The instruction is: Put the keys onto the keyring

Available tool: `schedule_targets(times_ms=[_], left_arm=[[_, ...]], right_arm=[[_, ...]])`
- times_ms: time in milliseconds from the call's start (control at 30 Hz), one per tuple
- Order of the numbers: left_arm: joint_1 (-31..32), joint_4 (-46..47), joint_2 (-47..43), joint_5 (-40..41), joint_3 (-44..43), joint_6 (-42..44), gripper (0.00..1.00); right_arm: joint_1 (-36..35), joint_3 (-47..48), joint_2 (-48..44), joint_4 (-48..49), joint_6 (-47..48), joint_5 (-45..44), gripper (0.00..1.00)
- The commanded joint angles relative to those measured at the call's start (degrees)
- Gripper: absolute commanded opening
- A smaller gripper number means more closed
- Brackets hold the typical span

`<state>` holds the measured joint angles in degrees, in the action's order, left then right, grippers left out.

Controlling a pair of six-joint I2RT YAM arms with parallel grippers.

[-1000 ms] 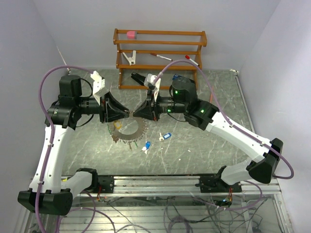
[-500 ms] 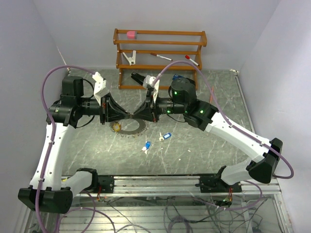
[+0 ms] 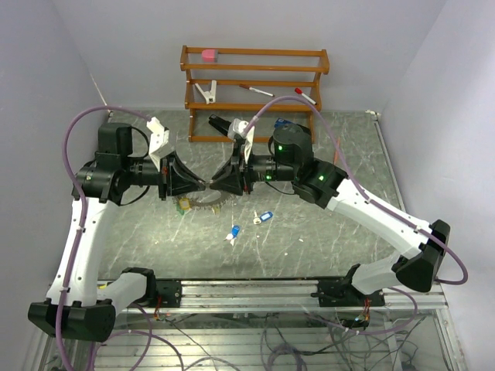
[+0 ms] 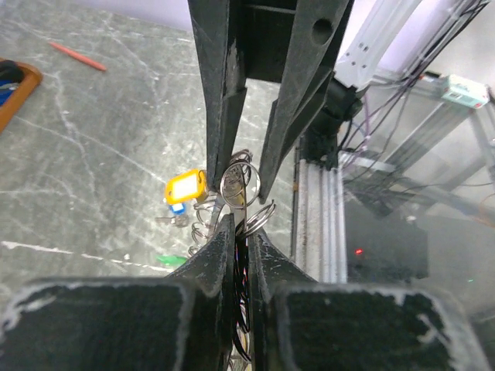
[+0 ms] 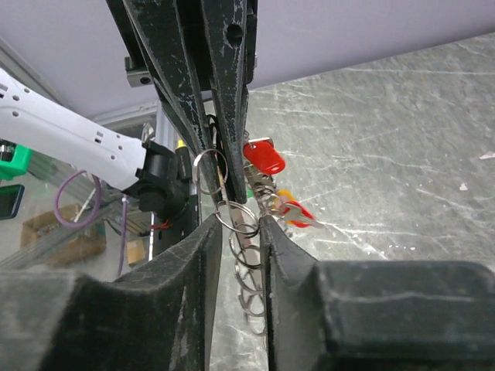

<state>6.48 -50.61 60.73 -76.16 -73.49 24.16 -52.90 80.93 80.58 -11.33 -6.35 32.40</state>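
Ring regrasp mid-air: left gripper (image 3: 203,184) clamps tight on the keyring (image 3: 205,204), right gripper (image 3: 218,183) jaws slightly parted around its wire loops; next, probably, right fetches loose blue-tagged keys (image 3: 265,217) off table (image 3: 332,232).

Worktop (image 3: 325,239): grey-green, marbled with white veins.
Keyring (image 3: 203,202): silvery grey metal.
Two blue-tagged keys (image 3: 266,217) (image 3: 233,232), toward the near edge: blue tags, pale metal.
Tags at the keyring: yellow tag (image 4: 186,186), green tag (image 4: 172,260), red tag (image 5: 264,158).
Rack (image 3: 255,52), far edge: orange-brown wood; pink block (image 3: 209,55) on its top shelf.
Left arm (image 3: 81,247) and right arm (image 3: 371,212): white, black joints.
Cables (image 3: 69,139): purple.
Left gripper (image 4: 237,224) and right gripper (image 5: 238,224): black, scuffed grey.
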Motion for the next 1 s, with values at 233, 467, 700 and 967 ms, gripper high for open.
schedule_targets(times_ms=[233,467,700,967], left_arm=[[0.20,-12.62,2.36,4.32,-1.71,20.12,0.07],[0.11,-14.98,3.51,8.35,0.21,24.43,0.07],[0.11,-5.56,0.11,12.91,3.54,15.22,0.07],[-0.02,-2.52,-2.82,14.16,5.79,11.09,0.07]], right_arm=[[5.49,-0.24,-6.09,-3.07,-2.57,-6.41,0.45],[12.20,-11.49,-7.68,-13.73,-5.57,-17.85,0.44],[11.97,-22.99,-1.82,-8.92,-11.07,-17.04,0.40],[10.29,-27.94,7.21,-3.33,-8.64,-18.37,0.33]])
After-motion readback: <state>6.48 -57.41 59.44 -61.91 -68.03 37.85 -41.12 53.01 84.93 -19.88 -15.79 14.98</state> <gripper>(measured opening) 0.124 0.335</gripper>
